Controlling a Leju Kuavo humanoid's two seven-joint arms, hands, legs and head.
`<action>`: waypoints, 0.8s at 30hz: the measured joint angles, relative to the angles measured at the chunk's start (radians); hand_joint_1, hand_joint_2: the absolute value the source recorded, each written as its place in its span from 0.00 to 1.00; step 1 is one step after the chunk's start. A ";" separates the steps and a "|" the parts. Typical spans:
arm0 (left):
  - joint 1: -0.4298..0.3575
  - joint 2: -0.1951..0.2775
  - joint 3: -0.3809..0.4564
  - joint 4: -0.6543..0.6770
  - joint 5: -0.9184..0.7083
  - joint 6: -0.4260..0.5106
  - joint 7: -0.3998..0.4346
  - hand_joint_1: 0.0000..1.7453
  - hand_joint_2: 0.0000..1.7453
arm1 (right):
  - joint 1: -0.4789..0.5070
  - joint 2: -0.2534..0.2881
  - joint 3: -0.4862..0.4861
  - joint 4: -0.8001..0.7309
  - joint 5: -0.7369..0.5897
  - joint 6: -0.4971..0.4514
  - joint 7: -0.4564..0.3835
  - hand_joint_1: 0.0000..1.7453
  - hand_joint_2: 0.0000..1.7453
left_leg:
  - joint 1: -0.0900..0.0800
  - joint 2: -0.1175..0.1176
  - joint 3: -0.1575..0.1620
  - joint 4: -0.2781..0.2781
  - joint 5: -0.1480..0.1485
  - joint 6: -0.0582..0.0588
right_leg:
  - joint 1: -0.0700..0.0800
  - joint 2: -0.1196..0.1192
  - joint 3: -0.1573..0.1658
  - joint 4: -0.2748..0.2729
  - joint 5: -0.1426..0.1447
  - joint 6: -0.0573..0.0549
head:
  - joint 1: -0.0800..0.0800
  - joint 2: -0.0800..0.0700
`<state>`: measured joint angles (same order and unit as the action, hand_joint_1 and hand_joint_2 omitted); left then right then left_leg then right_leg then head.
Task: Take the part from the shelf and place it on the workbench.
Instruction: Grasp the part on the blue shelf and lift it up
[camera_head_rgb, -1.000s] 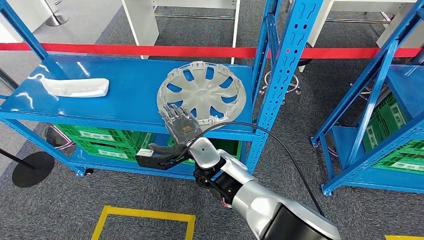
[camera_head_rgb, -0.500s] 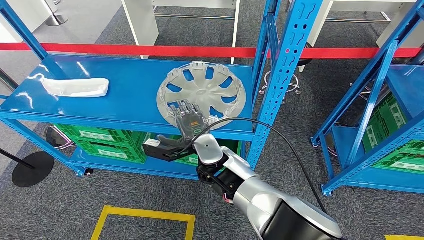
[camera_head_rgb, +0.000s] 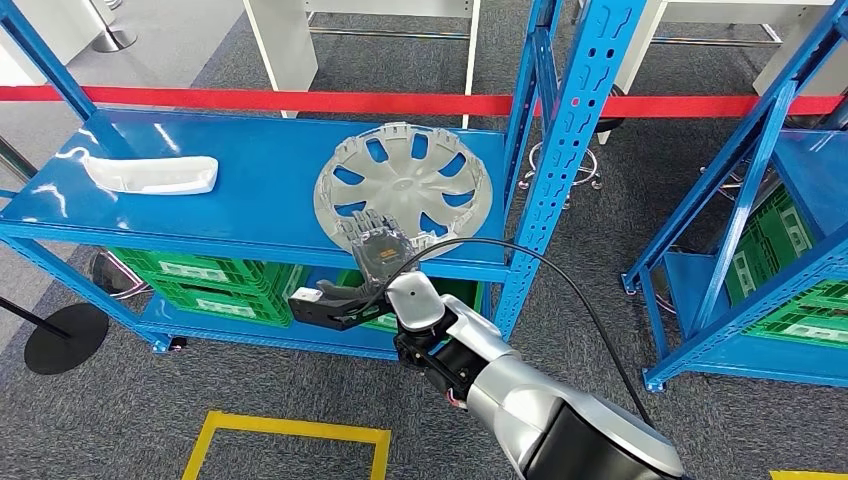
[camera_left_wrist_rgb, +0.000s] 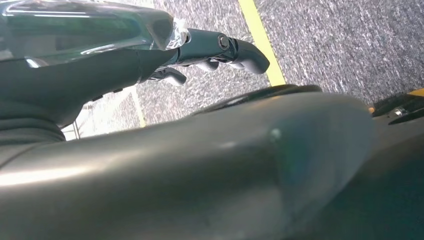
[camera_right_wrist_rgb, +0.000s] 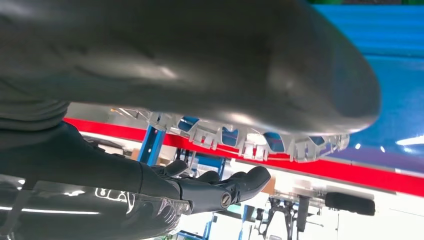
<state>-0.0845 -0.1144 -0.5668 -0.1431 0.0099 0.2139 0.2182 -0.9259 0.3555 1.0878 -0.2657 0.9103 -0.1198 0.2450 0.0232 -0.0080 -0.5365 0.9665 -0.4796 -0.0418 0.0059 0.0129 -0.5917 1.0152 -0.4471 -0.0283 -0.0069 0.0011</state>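
The part is a silver hubcap (camera_head_rgb: 405, 185) lying flat on the blue shelf (camera_head_rgb: 250, 200), near its right end. My right hand (camera_head_rgb: 372, 255) is at the hubcap's near rim, its fingers (camera_head_rgb: 372, 225) spread over the rim and its thumb (camera_head_rgb: 320, 300) out to the left below the shelf's front edge. It holds nothing. In the right wrist view the hubcap's toothed rim (camera_right_wrist_rgb: 250, 142) shows in the gap between the thick thumb and the dark fingers (camera_right_wrist_rgb: 235, 182). My left hand (camera_left_wrist_rgb: 210, 47) hangs over the grey carpet with loose fingers and nothing in it.
A white curved part (camera_head_rgb: 150, 173) lies at the shelf's left end. A blue upright post (camera_head_rgb: 560, 150) stands right of the hubcap. Green crates (camera_head_rgb: 200, 275) fill the lower level. Red barrier tape (camera_head_rgb: 250, 99) runs behind. Another blue rack (camera_head_rgb: 760, 250) stands at the right.
My right hand has moved a little to the right, still at the hubcap's near rim. The hubcap has not moved.
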 joint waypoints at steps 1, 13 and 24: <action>0.000 -0.002 0.001 0.000 0.004 0.000 0.001 0.00 0.00 | 0.000 0.000 0.003 0.000 -0.001 0.005 0.005 0.00 0.00 | 0.000 0.000 0.000 0.000 0.000 0.000 | 0.000 0.000 0.000 0.000 0.000 0.000 | 0.000 0.000; 0.000 -0.012 0.014 0.000 0.017 -0.001 0.022 0.00 0.00 | 0.000 0.000 0.011 0.000 -0.037 0.005 0.094 0.00 0.00 | 0.000 0.000 0.000 0.000 0.000 0.000 | 0.000 0.000 0.000 0.000 0.000 0.000 | 0.000 0.000; 0.000 -0.014 0.015 0.000 0.024 -0.008 0.026 0.00 0.00 | -0.018 -0.008 -0.005 0.017 -0.071 -0.032 0.156 0.00 0.00 | 0.000 0.000 0.000 0.000 0.000 0.000 | 0.000 0.000 0.000 0.000 0.000 0.000 | 0.000 0.000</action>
<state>-0.0841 -0.1286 -0.5520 -0.1431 0.0339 0.2062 0.2443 -0.9442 0.3476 1.0831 -0.2483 0.8397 -0.1515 0.4006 0.0232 -0.0080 -0.5365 0.9665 -0.4797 -0.0418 0.0059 0.0129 -0.5917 1.0152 -0.4471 -0.0283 -0.0069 0.0011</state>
